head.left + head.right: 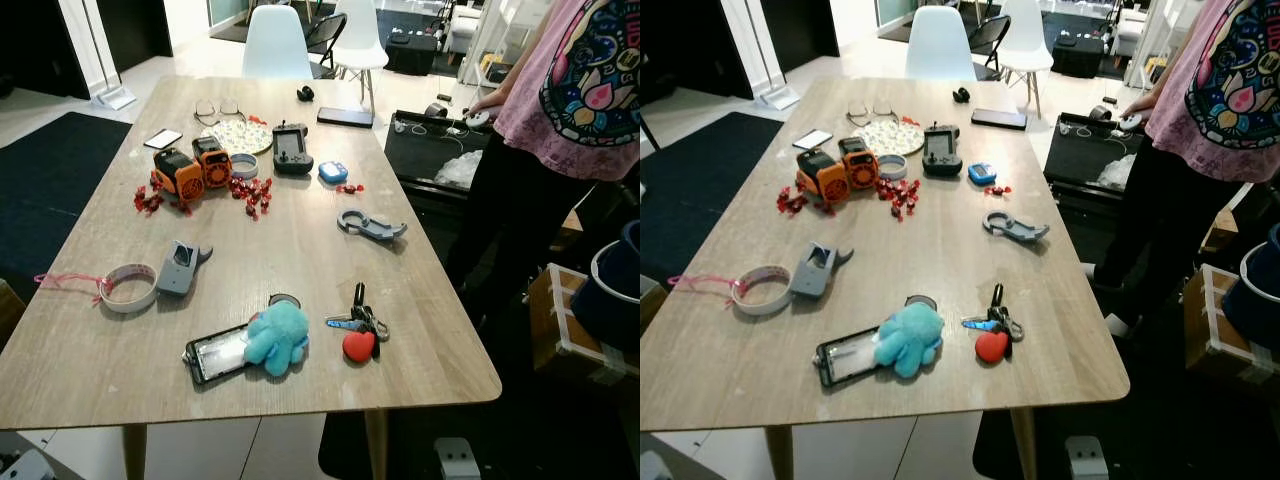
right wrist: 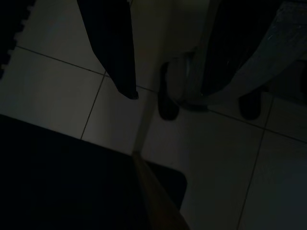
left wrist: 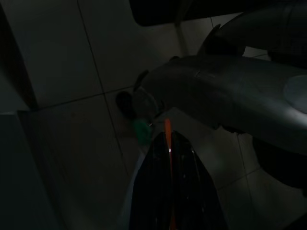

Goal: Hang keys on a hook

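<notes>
the keys [image 1: 358,325], with a red heart fob, lie flat near the table's [image 1: 300,230] near right corner, just beside the blue plush toy [image 1: 277,337] and well clear of the edge. bare wood lies open between them and the grey carabiner [image 1: 371,225]. a person [image 1: 560,120] stands off the right edge. the right arm hangs idle in the dark below, the left is moving; i cannot tell whether either gripper's fingers are open.

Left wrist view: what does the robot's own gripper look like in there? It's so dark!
The left gripper looks black and shiny, narrowing to a rounded tip. A thin orange stripe runs down its middle. The picture is too dark to make out more.
</notes>
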{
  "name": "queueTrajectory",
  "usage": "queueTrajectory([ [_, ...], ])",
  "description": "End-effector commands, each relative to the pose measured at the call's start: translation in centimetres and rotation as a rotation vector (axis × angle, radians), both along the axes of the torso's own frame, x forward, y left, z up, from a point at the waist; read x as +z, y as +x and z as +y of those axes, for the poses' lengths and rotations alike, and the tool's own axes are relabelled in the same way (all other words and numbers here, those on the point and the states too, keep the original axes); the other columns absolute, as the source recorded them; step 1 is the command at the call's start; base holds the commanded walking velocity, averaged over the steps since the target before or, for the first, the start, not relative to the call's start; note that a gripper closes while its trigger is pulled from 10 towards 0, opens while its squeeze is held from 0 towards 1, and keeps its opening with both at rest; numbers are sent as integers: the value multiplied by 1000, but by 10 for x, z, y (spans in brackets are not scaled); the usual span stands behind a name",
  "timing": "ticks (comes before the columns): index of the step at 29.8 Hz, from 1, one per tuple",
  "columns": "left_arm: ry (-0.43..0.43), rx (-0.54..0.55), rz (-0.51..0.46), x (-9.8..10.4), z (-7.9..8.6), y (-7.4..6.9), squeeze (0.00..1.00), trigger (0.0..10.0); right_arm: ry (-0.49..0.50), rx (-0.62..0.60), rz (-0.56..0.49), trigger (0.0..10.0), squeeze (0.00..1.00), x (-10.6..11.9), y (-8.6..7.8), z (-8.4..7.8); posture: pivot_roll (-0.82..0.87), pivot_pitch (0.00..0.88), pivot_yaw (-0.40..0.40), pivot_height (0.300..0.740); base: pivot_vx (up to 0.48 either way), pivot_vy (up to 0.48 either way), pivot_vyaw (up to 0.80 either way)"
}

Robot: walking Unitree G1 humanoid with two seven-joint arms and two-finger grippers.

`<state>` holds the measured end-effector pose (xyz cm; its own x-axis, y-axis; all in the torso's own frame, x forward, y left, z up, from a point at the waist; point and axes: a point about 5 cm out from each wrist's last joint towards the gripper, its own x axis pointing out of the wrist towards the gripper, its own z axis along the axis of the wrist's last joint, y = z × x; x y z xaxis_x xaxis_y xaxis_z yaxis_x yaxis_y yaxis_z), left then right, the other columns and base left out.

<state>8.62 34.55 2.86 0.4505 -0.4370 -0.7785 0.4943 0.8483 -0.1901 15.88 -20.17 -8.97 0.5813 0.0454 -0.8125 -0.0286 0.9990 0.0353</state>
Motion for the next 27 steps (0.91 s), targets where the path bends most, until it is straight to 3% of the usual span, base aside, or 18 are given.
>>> queueTrajectory([
  [1,54,32,3,-15,-3,-6,0,0,-5,-3,14,10000,0,-1,-3,-2,65,64,-35,740,0,0,0],
  [2,153,89,-39,-27,-3,-4,0,0,-4,-2,14,10000,0,-1,-3,-1,66,63,-36,740,0,0,0],
  [3,153,89,-39,-27,-3,-4,0,0,-4,-2,14,10000,0,-1,-3,-1,66,63,-36,740,0,0,0],
  [5,266,176,-101,-49,-13,-2,0,0,0,2,15,10000,0,-2,-3,1,67,61,-37,740,0,0,0],
  [7,290,201,-110,-56,-18,-2,0,0,1,5,15,10000,0,-2,-3,1,67,63,-38,740,0,0,0],
  [9,274,319,-143,-70,-34,0,0,0,1,8,18,10000,0,-2,-3,2,69,60,-44,740,0,0,0],
  [10,274,319,-143,-70,-34,0,0,0,1,8,18,10000,0,-2,-3,2,69,60,-44,740,0,0,0],
  [11,230,452,-166,-80,-47,3,0,0,1,9,19,10000,0,-2,-3,2,69,59,-46,740,0,0,0],
  [17,148,629,-209,-88,-62,11,0,0,5,15,21,10000,0,-2,-3,2,72,59,-50,740,0,0,0],
  [21,115,648,-219,-90,-70,15,0,0,14,16,16,10000,0,-2,-3,3,70,60,-48,740,0,0,0],
  [22,91,638,-235,-92,-80,21,0,4235,24,20,12,10000,0,-2,-3,5,71,61,-49,740,0,0,0],
  [23,91,638,-235,-92,-80,21,0,4235,24,20,12,10000,0,-2,-3,5,71,61,-49,740,0,0,0],
  [24,87,621,-248,-94,-90,29,0,10000,32,19,10,10000,0,-2,-3,7,67,64,-46,740,0,0,0],
  [27,99,583,-261,-97,-102,40,0,10000,31,7,18,10000,0,-3,-4,9,65,63,-42,740,0,0,0],
])
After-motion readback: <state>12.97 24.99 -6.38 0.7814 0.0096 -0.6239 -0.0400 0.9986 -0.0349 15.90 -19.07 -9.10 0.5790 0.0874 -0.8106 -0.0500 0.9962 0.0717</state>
